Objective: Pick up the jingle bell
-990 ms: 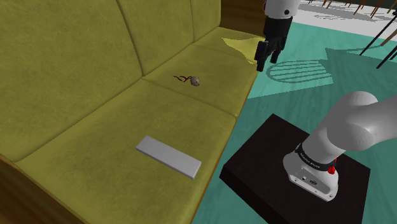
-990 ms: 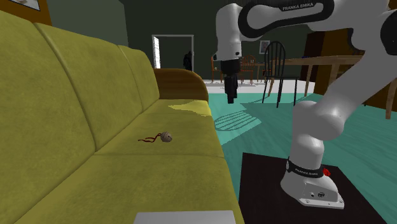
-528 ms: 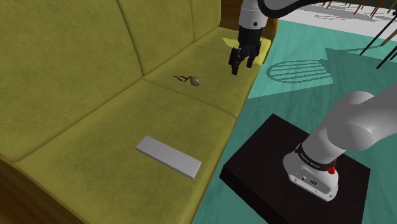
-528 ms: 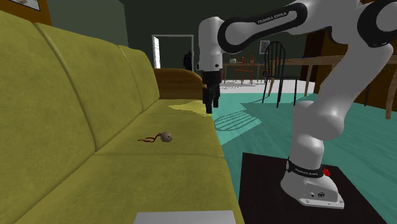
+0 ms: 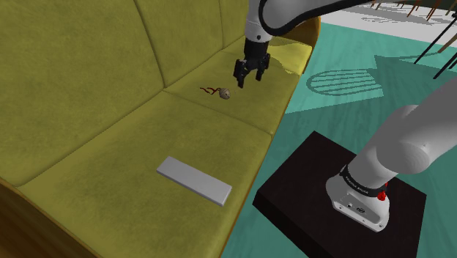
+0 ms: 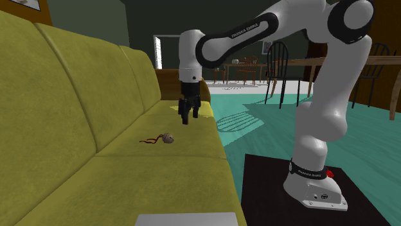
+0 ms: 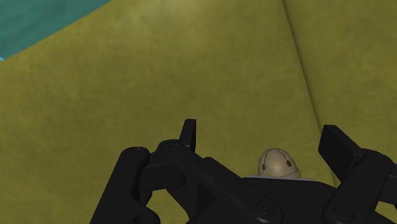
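The jingle bell (image 5: 225,93) is a small beige ball with a dark red cord (image 5: 209,90), lying on the olive sofa seat (image 5: 146,146). My black gripper (image 5: 245,80) hangs open just above the cushion, a short way to the shoulder view's right of the bell and not touching it. In the second exterior view the gripper (image 6: 188,117) points down behind and to the right of the bell (image 6: 168,137). The wrist view has the bell (image 7: 278,163) low between the spread fingers (image 7: 188,132), partly hidden by the hand.
A flat white slab (image 5: 193,179) lies on the nearer seat cushion. The sofa's backrest (image 5: 80,66) rises at the shoulder view's left. Teal floor (image 5: 351,95) and my black stand (image 5: 293,198) lie beyond the seat's edge. Chairs and a table (image 6: 302,64) stand farther off.
The arm swung from over the teal floor to over the sofa seat, toward the shoulder view's left, and came down close to the bell. The fingers stayed open; the bell has not moved.
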You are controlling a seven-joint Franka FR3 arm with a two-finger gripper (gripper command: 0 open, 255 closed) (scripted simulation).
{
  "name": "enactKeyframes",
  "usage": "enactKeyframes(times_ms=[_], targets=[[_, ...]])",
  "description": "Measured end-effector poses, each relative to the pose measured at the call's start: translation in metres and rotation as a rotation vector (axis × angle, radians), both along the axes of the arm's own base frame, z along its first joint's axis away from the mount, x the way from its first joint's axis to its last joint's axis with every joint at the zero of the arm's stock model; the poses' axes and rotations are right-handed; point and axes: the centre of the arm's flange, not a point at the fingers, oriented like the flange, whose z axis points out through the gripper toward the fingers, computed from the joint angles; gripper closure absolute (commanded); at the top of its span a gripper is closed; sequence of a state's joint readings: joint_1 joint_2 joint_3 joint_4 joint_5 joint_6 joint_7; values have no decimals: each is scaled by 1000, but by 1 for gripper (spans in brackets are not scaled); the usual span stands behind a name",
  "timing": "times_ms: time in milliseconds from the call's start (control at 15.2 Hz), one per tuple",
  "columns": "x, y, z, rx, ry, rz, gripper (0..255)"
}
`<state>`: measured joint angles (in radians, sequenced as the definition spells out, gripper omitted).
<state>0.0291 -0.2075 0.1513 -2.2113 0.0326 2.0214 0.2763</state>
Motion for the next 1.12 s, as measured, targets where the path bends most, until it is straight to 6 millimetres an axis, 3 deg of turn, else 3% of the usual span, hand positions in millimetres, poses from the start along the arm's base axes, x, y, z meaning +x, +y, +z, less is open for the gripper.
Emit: enactKeyframes(times_ms=[594,1122], targets=[[89,26,-39,19,-79,-28,0],[96,29,-78,21,-86,-31,0]])
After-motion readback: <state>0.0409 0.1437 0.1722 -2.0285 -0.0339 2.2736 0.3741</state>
